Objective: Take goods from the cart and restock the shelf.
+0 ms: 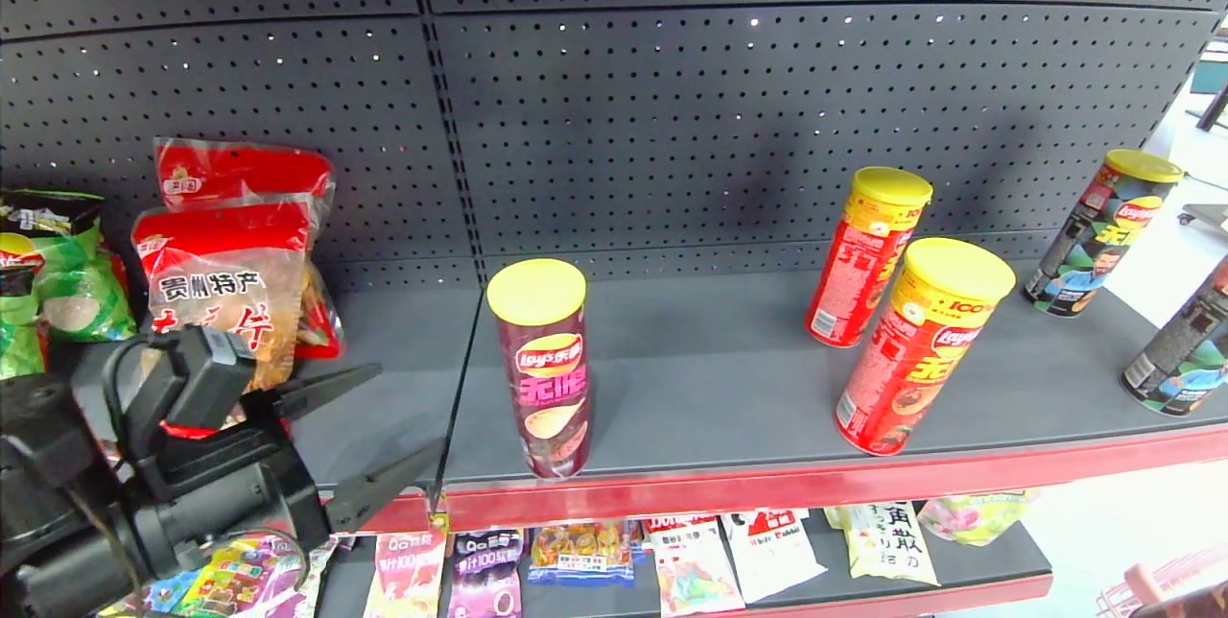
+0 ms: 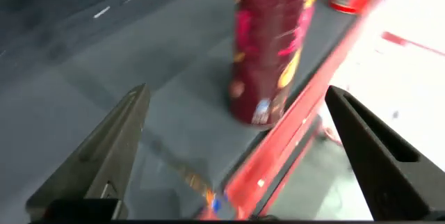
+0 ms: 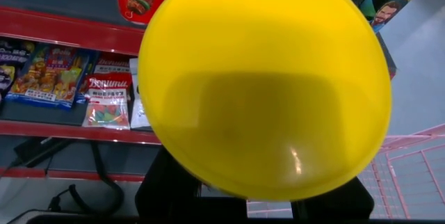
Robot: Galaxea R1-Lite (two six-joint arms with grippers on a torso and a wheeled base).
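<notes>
The purple can [image 1: 549, 378] stands shelved, my left end effector [image 1: 411, 410] open beside it; my right end effector [image 3: 229, 206] grips a second can [image 3: 264, 85], unshelved.

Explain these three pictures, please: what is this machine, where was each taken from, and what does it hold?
A two-armed robot is restocking a shop shelf. The wide picture comes from its head camera, the others from its wrist cameras. On the grey metal shelf stand a maroon chip can with a yellow lid, two red cans, two dark cans and red snack bags. The left gripper is open and empty, left of the maroon can. The right wrist camera looks onto a further can, showing its round yellow plastic lid; the right gripper apparently holds it.
</notes>
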